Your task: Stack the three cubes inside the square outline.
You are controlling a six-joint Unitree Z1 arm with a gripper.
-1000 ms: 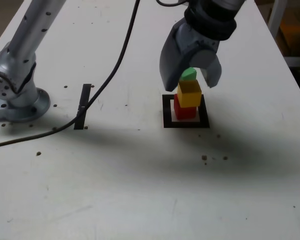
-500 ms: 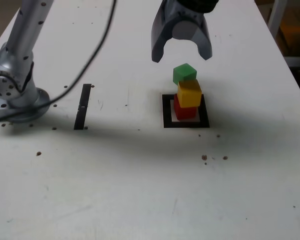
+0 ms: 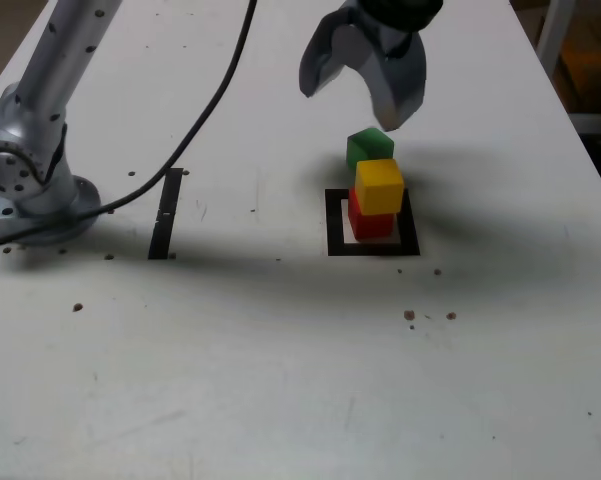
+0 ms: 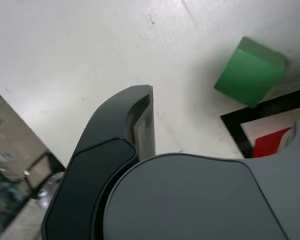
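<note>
Your exterior view is moderately bright, with a soft shadow band across mid-frame on the table (image 3: 230,380). Your wrist view shows a pale glare left of centre; its lower-left background looks blurred.

No text, label, brand, number or sign can be read in either view.
</note>
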